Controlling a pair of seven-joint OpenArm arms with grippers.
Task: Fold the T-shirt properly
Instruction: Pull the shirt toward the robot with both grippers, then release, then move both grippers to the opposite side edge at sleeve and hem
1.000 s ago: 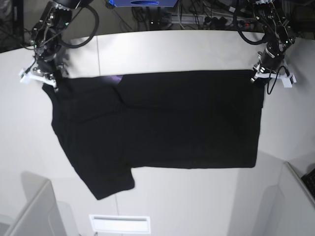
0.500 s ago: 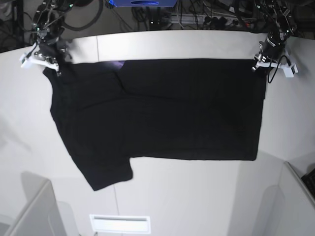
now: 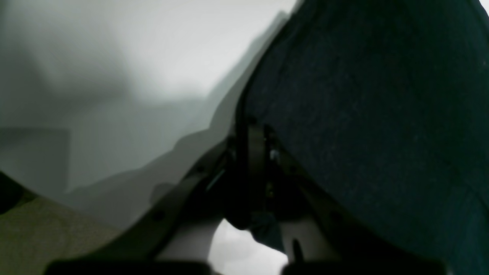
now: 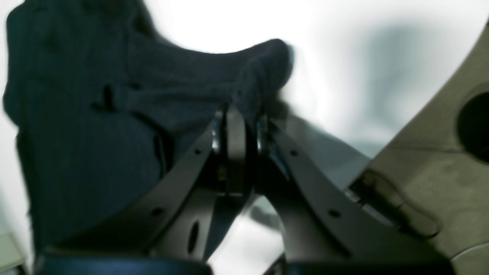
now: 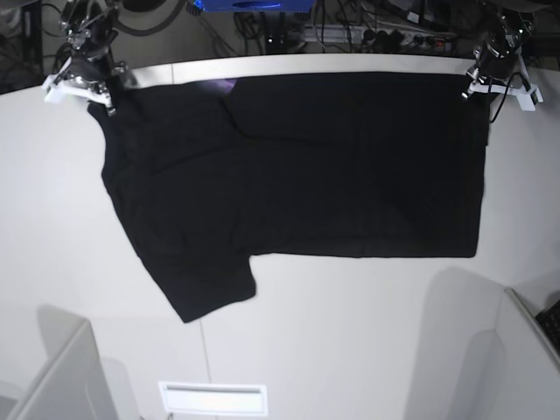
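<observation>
The black T-shirt (image 5: 297,166) hangs stretched between both arms above the white table (image 5: 350,341), plain side toward the base camera, one sleeve drooping at lower left. A sliver of purple print shows at its top edge. My left gripper (image 5: 477,87) is shut on the T-shirt's upper right corner; in the left wrist view its fingers (image 3: 254,152) pinch the T-shirt's (image 3: 374,114) edge. My right gripper (image 5: 103,94) is shut on the upper left corner; the right wrist view shows the T-shirt (image 4: 95,126) bunched over the shut gripper (image 4: 240,118).
Cables and a blue device (image 5: 254,5) lie beyond the table's far edge. A white slotted plate (image 5: 213,399) sits at the near edge. Grey panels stand at the lower left (image 5: 52,376) and lower right (image 5: 525,359) corners.
Both arms have lifted and carried the held T-shirt toward the table's far edge. The cloth hangs higher and further back. Both grips stay shut.
</observation>
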